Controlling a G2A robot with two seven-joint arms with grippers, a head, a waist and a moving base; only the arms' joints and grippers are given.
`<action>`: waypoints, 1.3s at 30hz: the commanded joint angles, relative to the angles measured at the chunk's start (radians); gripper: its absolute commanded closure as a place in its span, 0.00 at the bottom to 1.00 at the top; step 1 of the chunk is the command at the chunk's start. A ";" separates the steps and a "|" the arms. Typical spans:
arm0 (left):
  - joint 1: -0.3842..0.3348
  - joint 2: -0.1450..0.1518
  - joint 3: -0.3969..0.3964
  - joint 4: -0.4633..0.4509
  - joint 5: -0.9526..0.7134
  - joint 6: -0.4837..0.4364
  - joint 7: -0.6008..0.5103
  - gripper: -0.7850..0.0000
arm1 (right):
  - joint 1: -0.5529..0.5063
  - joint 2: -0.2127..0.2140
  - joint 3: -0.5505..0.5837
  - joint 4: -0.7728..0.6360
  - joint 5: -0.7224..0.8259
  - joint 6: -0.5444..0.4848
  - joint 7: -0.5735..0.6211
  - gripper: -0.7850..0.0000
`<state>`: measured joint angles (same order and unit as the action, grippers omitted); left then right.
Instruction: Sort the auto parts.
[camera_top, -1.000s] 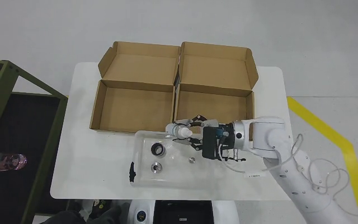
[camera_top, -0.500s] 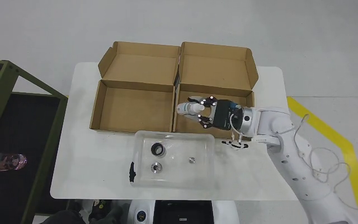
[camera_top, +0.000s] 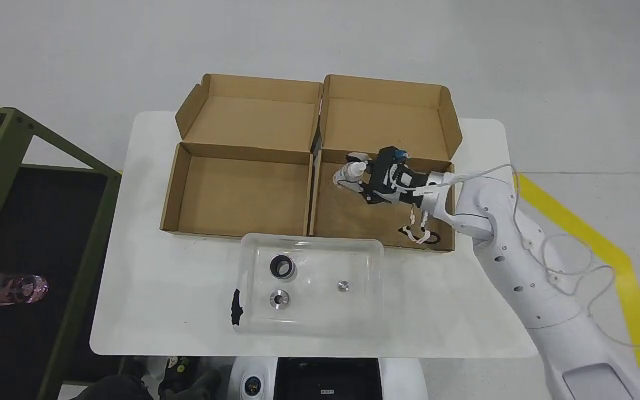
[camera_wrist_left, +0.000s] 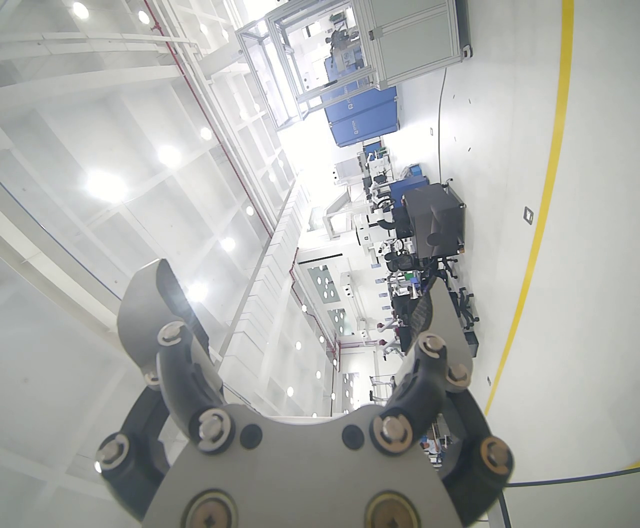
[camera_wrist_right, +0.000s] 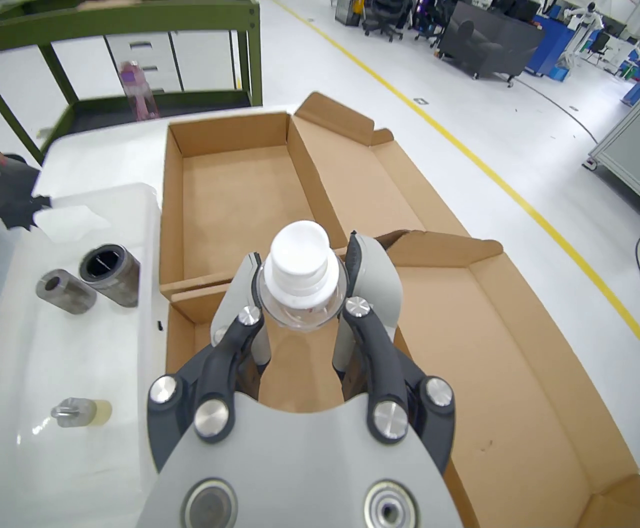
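My right gripper (camera_top: 360, 178) (camera_wrist_right: 302, 295) is shut on a white-and-clear plastic part (camera_wrist_right: 301, 270) (camera_top: 347, 175), holding it above the right cardboard box (camera_top: 340, 205) (camera_wrist_right: 500, 350), near that box's left wall. In the clear plastic bin (camera_top: 370, 300) (camera_wrist_right: 75, 350) lie a dark metal sleeve (camera_top: 283, 266) (camera_wrist_right: 111, 270), a grey metal bushing (camera_top: 279, 299) (camera_wrist_right: 65, 291) and a small metal fitting (camera_top: 343, 286) (camera_wrist_right: 75, 412). The left cardboard box (camera_top: 235, 195) (camera_wrist_right: 235, 200) holds nothing. My left gripper (camera_wrist_left: 300, 305) is open and points roughly level down the hall.
Both boxes have their lids folded back toward the far table edge (camera_top: 320, 105). A green shelf frame (camera_top: 40, 200) stands left of the white table (camera_top: 150, 290). A small black object (camera_top: 236, 308) lies beside the bin's left end.
My right gripper has lifted the white part out of the bin and carried it away from the bin, over the right box.
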<state>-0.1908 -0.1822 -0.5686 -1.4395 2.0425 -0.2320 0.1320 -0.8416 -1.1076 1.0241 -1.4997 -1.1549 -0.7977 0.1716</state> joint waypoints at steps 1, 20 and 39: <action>0.000 0.000 0.000 0.000 0.000 0.000 0.000 0.00 | 0.018 -0.006 -0.021 0.033 0.010 -0.004 0.010 1.00; 0.000 0.000 0.000 0.000 0.000 0.000 0.000 0.00 | 0.162 -0.076 -0.172 0.316 0.054 0.034 0.021 0.75; 0.000 0.000 0.000 0.000 0.000 0.000 0.000 0.00 | 0.125 -0.064 -0.104 0.239 0.019 0.018 -0.023 0.00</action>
<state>-0.1908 -0.1823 -0.5686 -1.4395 2.0425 -0.2320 0.1320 -0.7097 -1.1757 0.9091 -1.2406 -1.1347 -0.7767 0.1414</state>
